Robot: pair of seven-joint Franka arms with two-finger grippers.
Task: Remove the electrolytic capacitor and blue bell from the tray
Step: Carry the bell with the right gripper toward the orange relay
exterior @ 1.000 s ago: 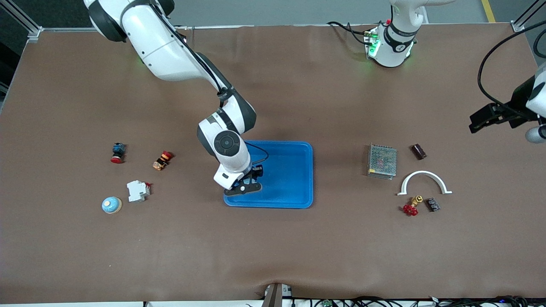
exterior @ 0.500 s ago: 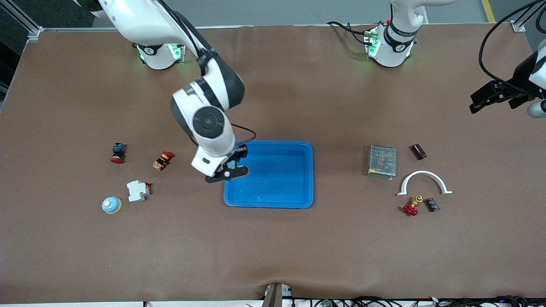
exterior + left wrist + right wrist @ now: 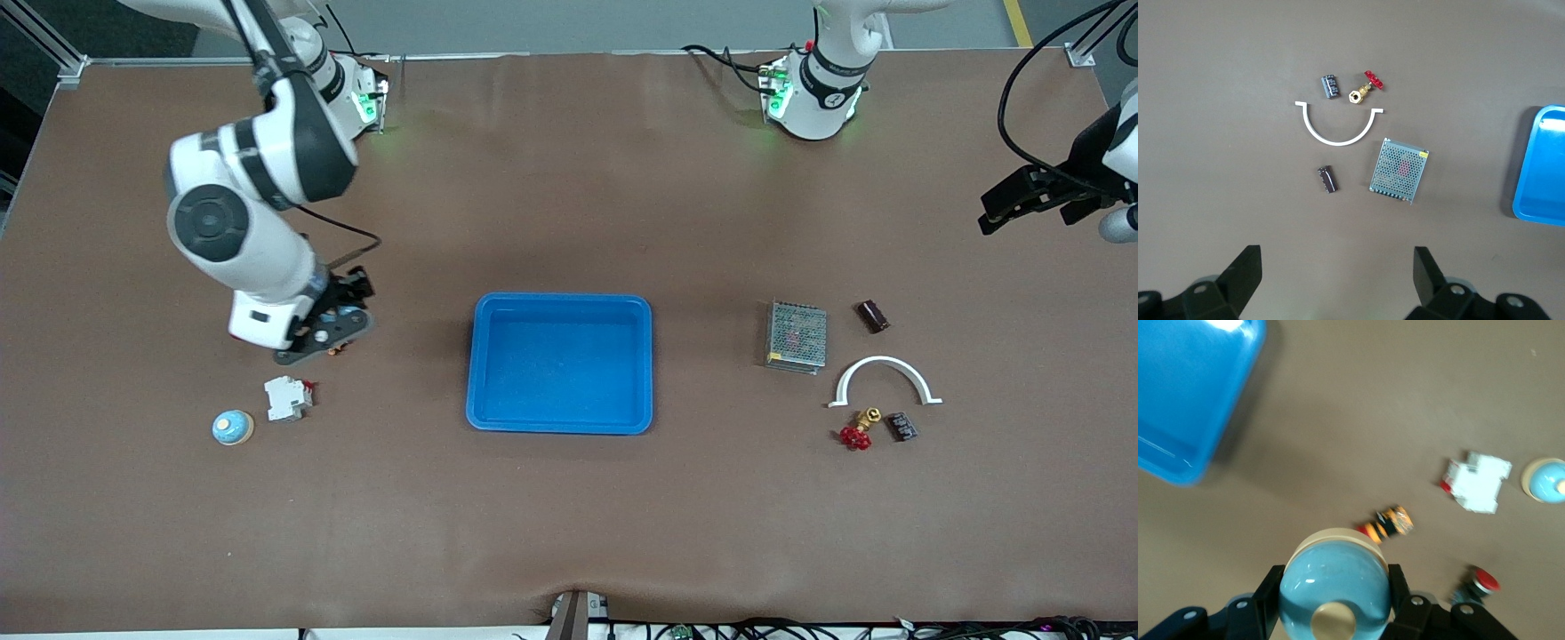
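While between right fingers: bell.

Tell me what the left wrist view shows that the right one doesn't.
Left wrist only: the open left gripper, a white arch, a dark capacitor, a small black part, a red-handled valve, a mesh power supply. Right wrist only: the right gripper shut on a blue bell, a second bell, a white breaker, an orange push button, a red button. Both: the blue tray and brown table.
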